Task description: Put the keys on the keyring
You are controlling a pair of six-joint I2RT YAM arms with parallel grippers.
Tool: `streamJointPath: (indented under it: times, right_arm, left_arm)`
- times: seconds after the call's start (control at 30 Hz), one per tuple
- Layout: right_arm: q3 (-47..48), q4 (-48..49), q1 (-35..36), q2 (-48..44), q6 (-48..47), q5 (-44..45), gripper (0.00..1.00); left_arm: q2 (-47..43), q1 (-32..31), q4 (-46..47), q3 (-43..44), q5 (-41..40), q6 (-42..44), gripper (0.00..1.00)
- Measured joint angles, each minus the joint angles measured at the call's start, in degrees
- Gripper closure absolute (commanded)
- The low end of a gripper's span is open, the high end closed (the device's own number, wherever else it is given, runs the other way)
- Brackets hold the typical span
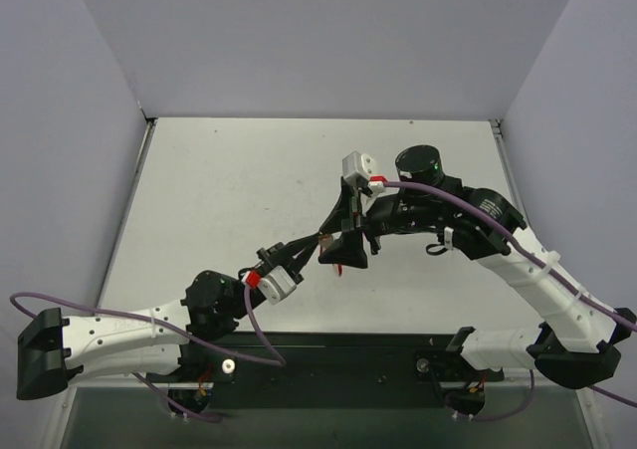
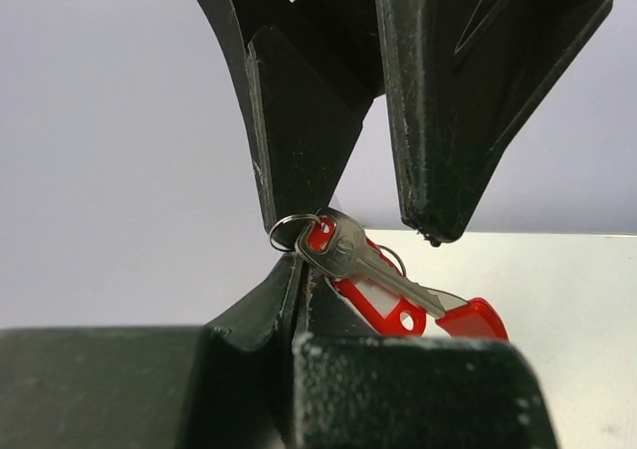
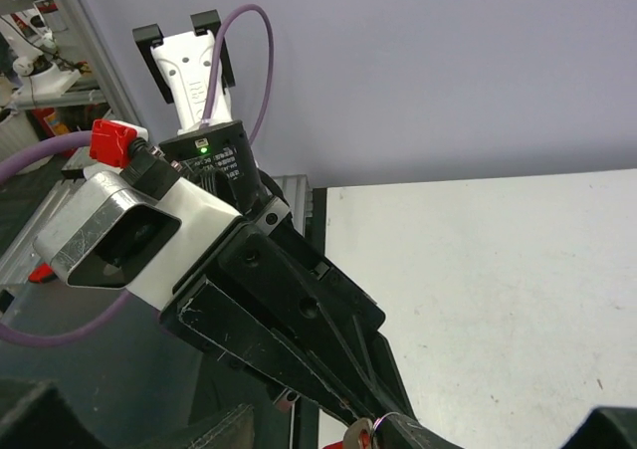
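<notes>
Above the middle of the table, my left gripper is shut on a silver key at its head. A red plastic tag hangs behind the key. A thin silver ring of the keyring passes through the key's head. My right gripper meets the left one from the right with its jaws apart. One of its fingers touches the ring with its tip, and the other finger stands clear of the key. The key's head shows at the bottom of the right wrist view.
The white table is walled in grey on three sides. A black rail carrying both arm bases runs along the near edge. The left arm's wrist camera and purple cable fill the left of the right wrist view.
</notes>
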Motion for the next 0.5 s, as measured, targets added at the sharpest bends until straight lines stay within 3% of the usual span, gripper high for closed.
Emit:
streamJointPath:
  times: [0.5]
  right_arm:
    - [0.7, -2.64, 0.37, -1.97, -2.51, 3.89, 0.38]
  left_arm:
    - [-0.59, 0.0, 0.48, -0.35, 0.15, 0.74, 1.0]
